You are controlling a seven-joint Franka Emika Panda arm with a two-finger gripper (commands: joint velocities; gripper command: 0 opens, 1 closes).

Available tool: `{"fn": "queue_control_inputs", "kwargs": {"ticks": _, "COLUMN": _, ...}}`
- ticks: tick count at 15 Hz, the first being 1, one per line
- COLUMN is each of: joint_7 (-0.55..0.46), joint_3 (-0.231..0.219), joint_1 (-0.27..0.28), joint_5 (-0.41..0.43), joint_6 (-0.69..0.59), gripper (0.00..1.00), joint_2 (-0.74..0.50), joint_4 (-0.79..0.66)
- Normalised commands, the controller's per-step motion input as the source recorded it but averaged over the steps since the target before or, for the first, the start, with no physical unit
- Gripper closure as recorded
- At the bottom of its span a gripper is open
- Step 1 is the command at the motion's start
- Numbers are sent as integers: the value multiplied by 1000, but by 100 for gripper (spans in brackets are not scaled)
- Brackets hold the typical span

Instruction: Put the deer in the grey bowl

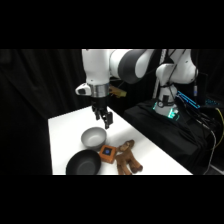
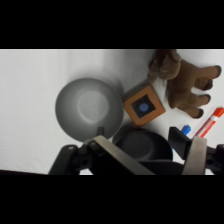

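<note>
Hovering open and empty above the far rim of the grey bowl (image 1: 93, 137), the jaws (image 1: 102, 120) have yet to grasp anything. To the bowl's right, beyond an orange cube (image 1: 107, 152), the deer (image 1: 127, 157) lies on the table (image 1: 65, 125); everything remains to do. No readable writing shows anywhere.

dim room, bright table (image 1: 65, 135), soft blur

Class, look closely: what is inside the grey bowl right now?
Nothing shows inside the grey bowl; the wrist view shows its bare inside. Only its near rim is covered by the gripper. The deer lies on the table.
</note>
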Motion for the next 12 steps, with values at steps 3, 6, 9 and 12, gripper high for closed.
{"fn": "queue_control_inputs", "kwargs": {"ticks": 3, "joint_7": 146, "joint_3": 95, "joint_1": 129, "joint_5": -23, "joint_6": 179, "gripper": 0, "joint_2": -87, "joint_4": -166}}
{"fn": "queue_control_inputs", "kwargs": {"ticks": 6, "joint_7": 125, "joint_3": 92, "joint_1": 119, "joint_5": -5, "joint_6": 226, "gripper": 0, "joint_2": 21, "joint_4": -119}}
{"fn": "queue_control_inputs", "kwargs": {"ticks": 9, "joint_7": 141, "joint_3": 72, "joint_1": 124, "joint_5": -50, "joint_6": 346, "gripper": 0, "joint_2": 138, "joint_4": -110}}
{"fn": "queue_control_inputs", "kwargs": {"ticks": 12, "joint_7": 166, "joint_3": 28, "joint_1": 131, "joint_5": -137, "joint_6": 411, "gripper": 0, "joint_2": 217, "joint_4": -84}}
